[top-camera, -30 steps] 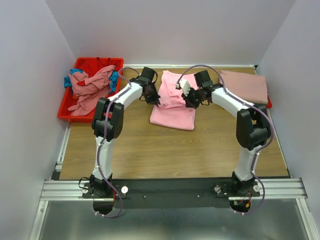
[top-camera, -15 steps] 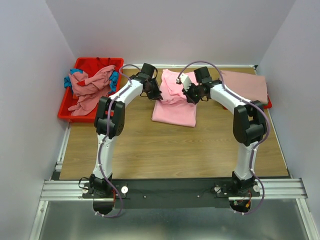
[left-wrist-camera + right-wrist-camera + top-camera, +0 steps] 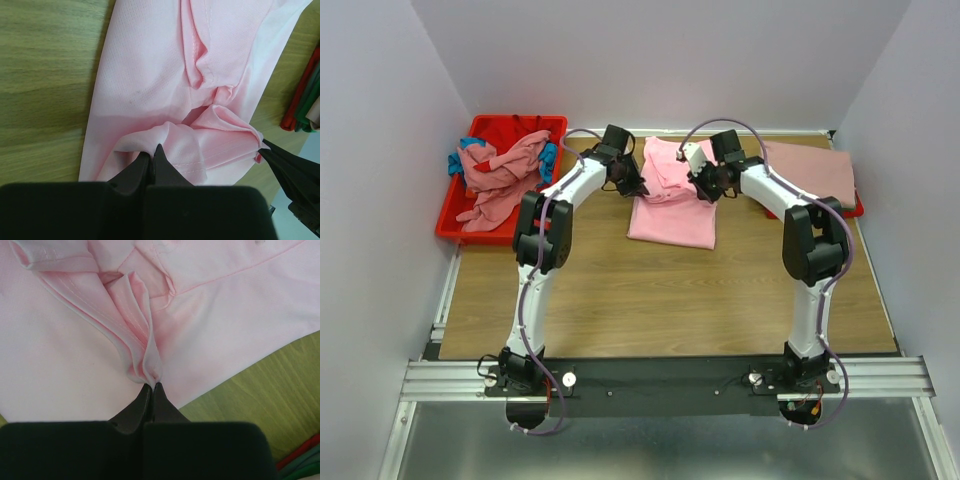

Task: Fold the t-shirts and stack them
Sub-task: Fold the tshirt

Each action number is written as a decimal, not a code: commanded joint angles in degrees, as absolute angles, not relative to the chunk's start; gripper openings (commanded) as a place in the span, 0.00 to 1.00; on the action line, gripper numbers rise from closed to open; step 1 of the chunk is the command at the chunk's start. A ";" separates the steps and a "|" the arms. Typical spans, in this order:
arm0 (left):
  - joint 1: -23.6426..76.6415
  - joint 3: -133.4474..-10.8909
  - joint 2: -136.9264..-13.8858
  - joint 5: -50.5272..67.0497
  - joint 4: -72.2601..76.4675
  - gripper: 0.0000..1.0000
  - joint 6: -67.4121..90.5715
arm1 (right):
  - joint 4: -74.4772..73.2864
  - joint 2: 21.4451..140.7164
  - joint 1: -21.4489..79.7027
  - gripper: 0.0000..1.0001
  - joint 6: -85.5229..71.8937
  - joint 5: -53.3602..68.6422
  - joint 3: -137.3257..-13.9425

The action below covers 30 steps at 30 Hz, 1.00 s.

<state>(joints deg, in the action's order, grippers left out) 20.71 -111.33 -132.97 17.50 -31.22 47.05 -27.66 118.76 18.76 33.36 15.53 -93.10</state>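
the pink shirt (image 3: 672, 220) lies mid-table (image 3: 620, 290) toward the far side, its long axis running far to near. the left gripper (image 3: 151, 156) and right gripper (image 3: 151, 386) are each clamped on a fold at opposite side edges.

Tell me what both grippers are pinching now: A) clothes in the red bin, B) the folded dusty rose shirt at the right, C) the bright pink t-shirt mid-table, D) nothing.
C: the wrist views show the left gripper and the right gripper each shut on a fold of the bright pink t-shirt.
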 commanded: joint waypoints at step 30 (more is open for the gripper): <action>18.11 -125.15 -141.76 23.20 -28.13 0.00 51.15 | -24.79 126.21 17.32 0.00 31.11 9.32 -104.67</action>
